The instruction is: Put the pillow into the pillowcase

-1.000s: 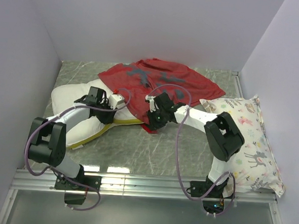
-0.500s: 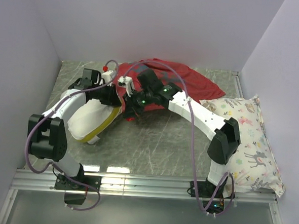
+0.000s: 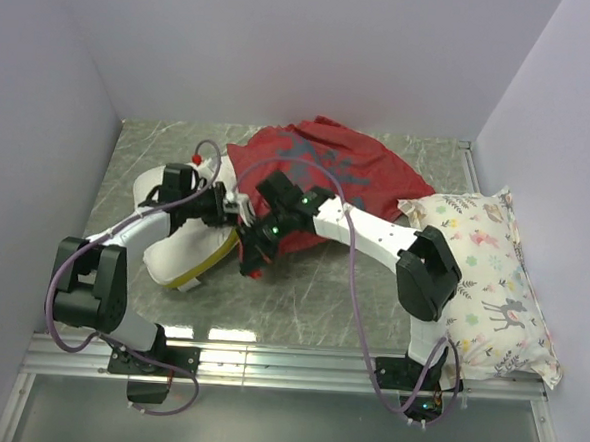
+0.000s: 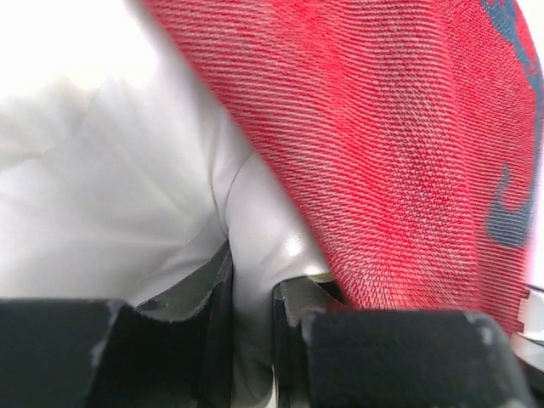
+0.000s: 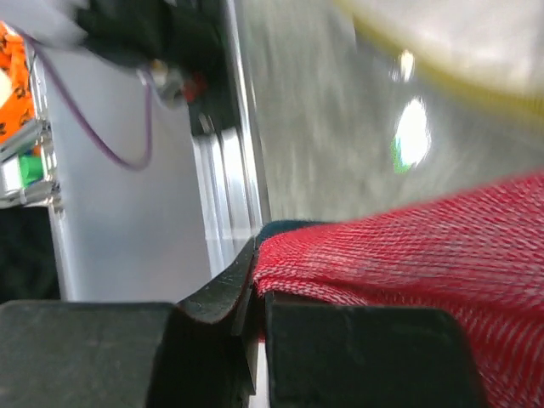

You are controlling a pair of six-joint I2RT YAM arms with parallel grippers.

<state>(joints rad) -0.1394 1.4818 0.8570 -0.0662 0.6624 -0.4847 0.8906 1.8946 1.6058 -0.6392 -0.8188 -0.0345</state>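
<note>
The white pillow (image 3: 178,249), its yellow strip facing the front, lies at the left of the table. The red pillowcase (image 3: 323,173) is bunched at the back centre, its left edge draped over the pillow's right end. My left gripper (image 3: 231,205) is shut on a fold of the pillow (image 4: 110,187), with white material pinched between the fingers (image 4: 217,323) and the pillowcase (image 4: 399,144) right beside them. My right gripper (image 3: 251,250) is shut on the pillowcase hem (image 5: 382,255) just in front of the pillow (image 5: 459,34).
A white floral animal-print pillow (image 3: 492,283) lies along the right wall. Walls close the table on the left, back and right. A metal rail (image 3: 286,361) runs along the near edge, with both arm bases mounted on it.
My right gripper has shut on the pillowcase hem and dragged it left and toward the front over the pillow's end. The left arm has shifted the pillow, which now lies more bunched.
</note>
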